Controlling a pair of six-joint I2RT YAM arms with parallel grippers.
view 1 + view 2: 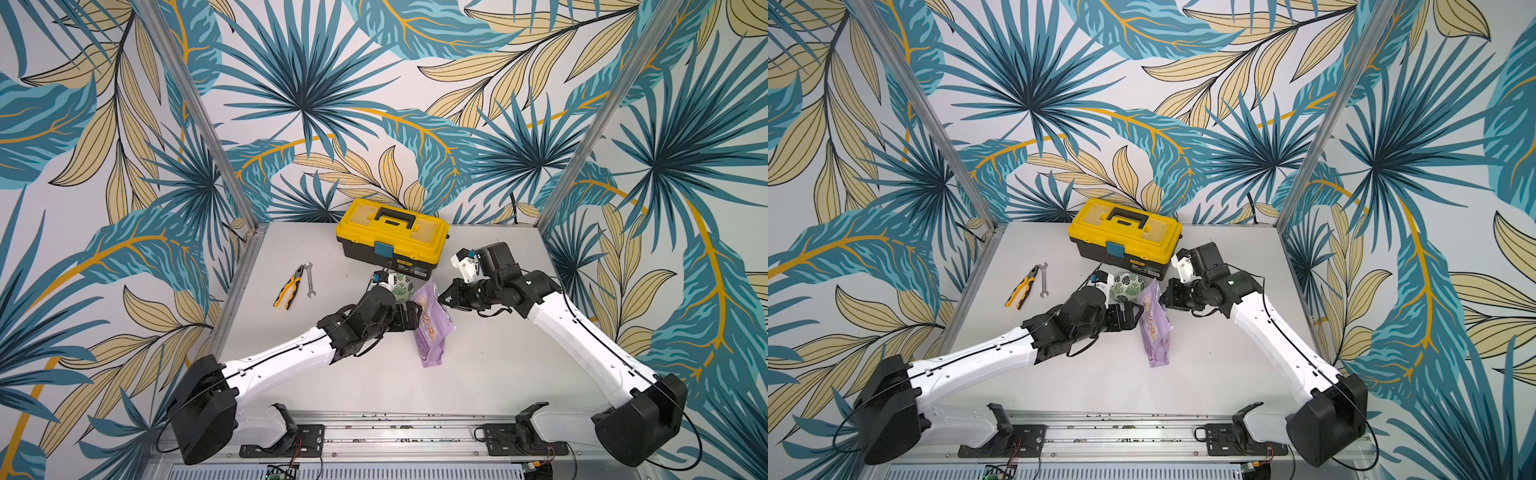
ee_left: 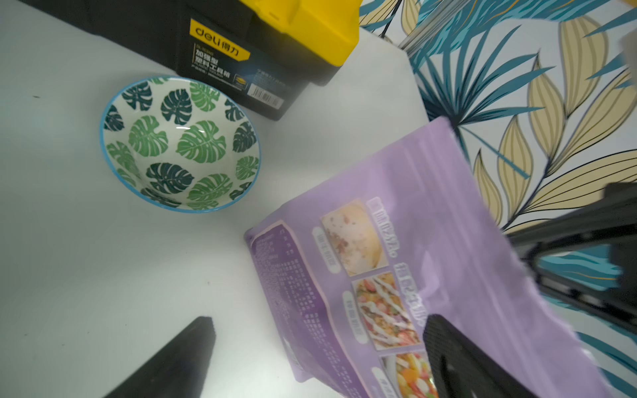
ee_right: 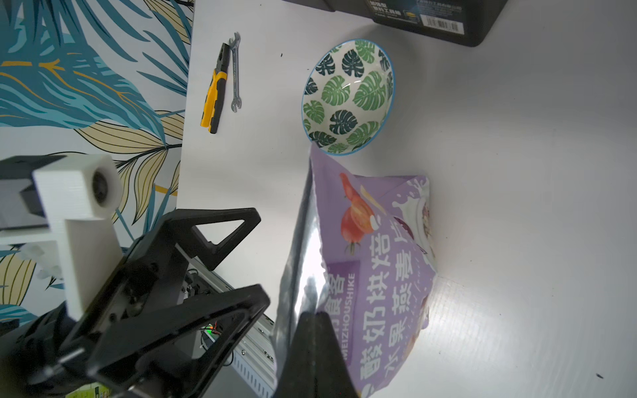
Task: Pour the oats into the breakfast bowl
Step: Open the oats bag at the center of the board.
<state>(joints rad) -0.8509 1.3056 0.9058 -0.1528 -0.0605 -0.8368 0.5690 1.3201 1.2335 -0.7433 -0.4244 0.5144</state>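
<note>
The light purple oats pouch [image 1: 430, 328] [image 1: 1155, 332] stands on the table, leaning slightly. Its mouth is open and shows a silver lining [image 3: 303, 248]; the oats themselves are hidden inside. My right gripper [image 1: 443, 301] [image 3: 310, 318] is shut on the pouch's upper edge. My left gripper [image 1: 409, 316] [image 2: 319, 320] is open beside the pouch, one finger [image 2: 455, 358] in front of its printed face and the other finger [image 2: 179, 358] over bare table. The breakfast bowl [image 1: 402, 286] [image 2: 179, 144] [image 3: 348, 96], white with green leaves, sits empty just behind the pouch.
A yellow-and-black toolbox [image 1: 392, 237] stands right behind the bowl. Yellow-handled pliers [image 1: 288, 289] and a wrench [image 1: 309, 279] lie at the left of the table. Patterned walls close in the back and both sides.
</note>
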